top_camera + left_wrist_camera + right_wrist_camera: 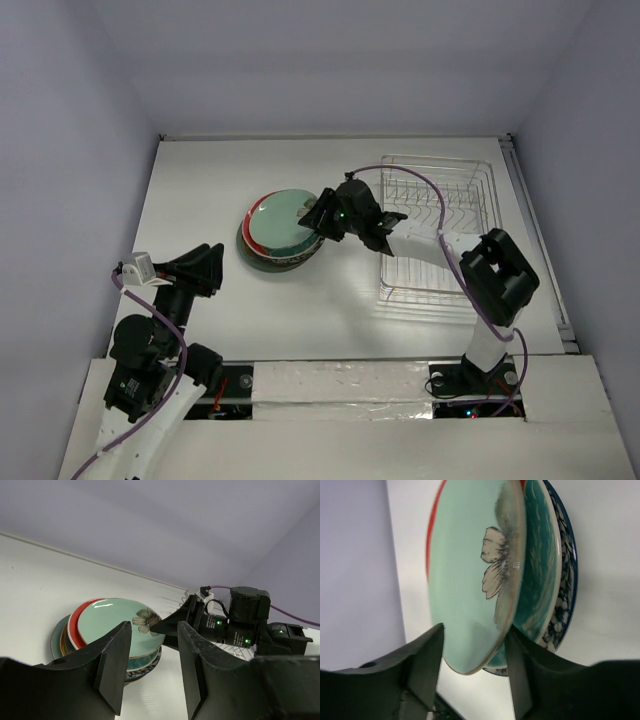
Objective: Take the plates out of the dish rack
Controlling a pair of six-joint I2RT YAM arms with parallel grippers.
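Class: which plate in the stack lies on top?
The mint green plate with a brown flower near its rim; the red plate, teal plate and blue-white floral plate show only as edges beneath it.

A stack of round ceramic plates (258,252), topped by a mint-green flowered plate (283,222), stands mid-desk. Its right side is blocked by the black right gripper (312,218), whose fingers (422,670) stand apart on either side of the top plate's rim, while that arm lies across the silver wire dish rack (470,180). The white desk (200,190) lies bare left of the stack and behind it, so the way is free between the plates and the black left gripper (210,268), whose parted fingers (112,665) hold nothing. The rack's wire walls bar entry from its sides, and its top is open.
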